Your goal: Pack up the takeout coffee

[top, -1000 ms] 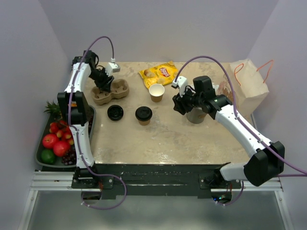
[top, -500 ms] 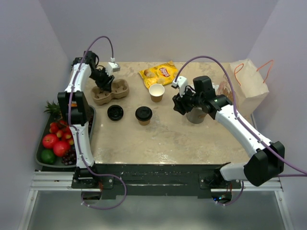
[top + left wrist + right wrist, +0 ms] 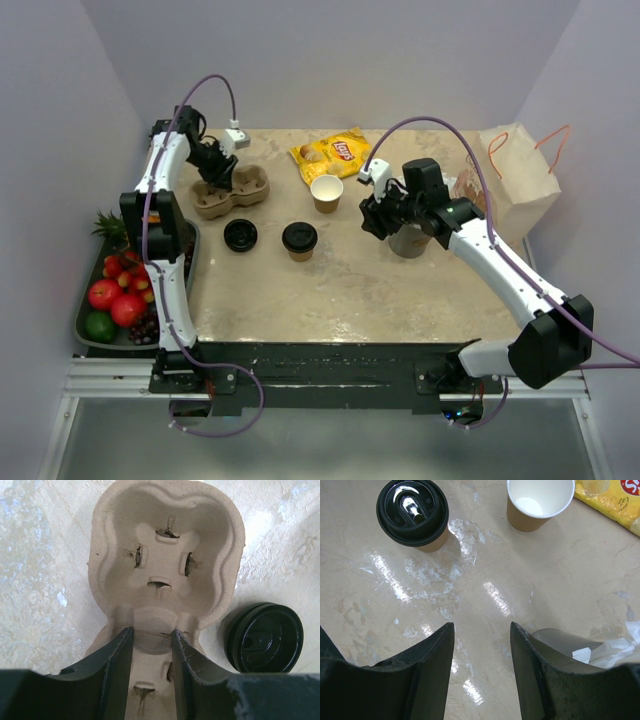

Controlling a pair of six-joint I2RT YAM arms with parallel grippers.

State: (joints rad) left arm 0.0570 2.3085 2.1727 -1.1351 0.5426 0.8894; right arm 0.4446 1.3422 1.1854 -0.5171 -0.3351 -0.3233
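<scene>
A tan kraft cup with a black lid on it (image 3: 299,240) stands mid-table; it also shows in the right wrist view (image 3: 413,514). A second tan cup (image 3: 327,192), open and white inside, stands behind it (image 3: 538,502). A loose black lid (image 3: 240,235) lies by the pulp carrier (image 3: 245,188), and shows in the left wrist view (image 3: 263,638). My left gripper (image 3: 218,185) is closed on the middle ridge of the carrier (image 3: 165,555), its fingers (image 3: 152,632) pressing both sides. My right gripper (image 3: 372,222) is open and empty (image 3: 481,627) above bare table.
A grey cup of wrapped straws (image 3: 408,240) stands right beside my right gripper (image 3: 565,640). A yellow chip bag (image 3: 330,153) lies at the back. A paper bag (image 3: 520,175) stands at the right edge. A fruit tray (image 3: 90,335) sits off the left edge.
</scene>
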